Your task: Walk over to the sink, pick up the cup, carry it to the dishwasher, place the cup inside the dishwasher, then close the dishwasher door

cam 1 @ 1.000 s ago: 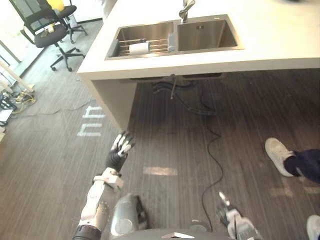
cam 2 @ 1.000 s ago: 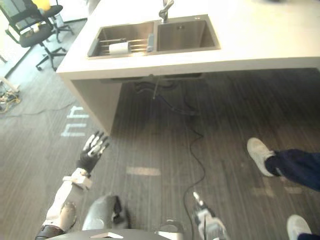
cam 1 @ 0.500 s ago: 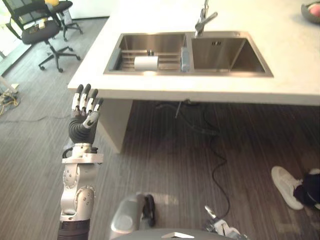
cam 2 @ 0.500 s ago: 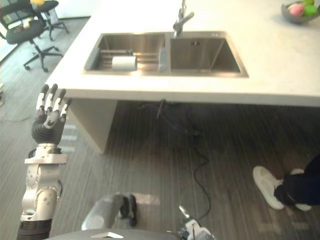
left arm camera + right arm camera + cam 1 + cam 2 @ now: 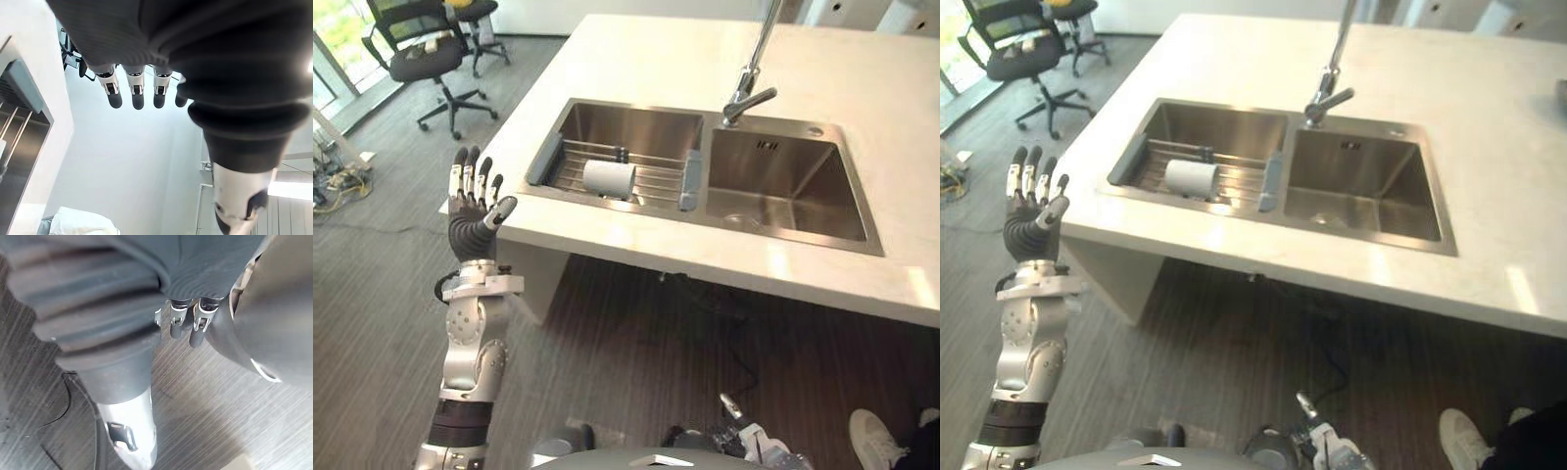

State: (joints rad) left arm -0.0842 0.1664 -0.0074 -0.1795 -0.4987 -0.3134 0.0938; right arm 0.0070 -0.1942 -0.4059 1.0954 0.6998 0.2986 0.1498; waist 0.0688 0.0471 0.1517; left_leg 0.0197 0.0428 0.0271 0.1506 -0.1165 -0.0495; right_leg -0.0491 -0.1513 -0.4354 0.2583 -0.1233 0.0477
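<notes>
A white cup (image 5: 609,178) lies on its side on the wire rack in the left basin of the steel double sink (image 5: 773,220), set in a pale counter. My left hand (image 5: 470,231) is raised beside the counter's near left corner, fingers straight and spread, holding nothing; it is well short of the cup. In the left wrist view its fingers (image 5: 134,94) point down the picture, with the rack's edge beside them. My right hand (image 5: 751,443) hangs low at the bottom of the view. Its fingers (image 5: 195,330) hang relaxed over the wooden floor and hold nothing.
A tall faucet (image 5: 750,90) rises behind the divider between the two basins. Black office chairs (image 5: 429,51) stand on the floor at the far left, with loose cables (image 5: 340,181) nearby. A person's white shoe (image 5: 878,439) shows at the bottom right.
The camera has moved closer, so the sink and cup look larger and nearer. My left hand has risen and stays open, now level with the counter's corner. The right hand still hangs low.
</notes>
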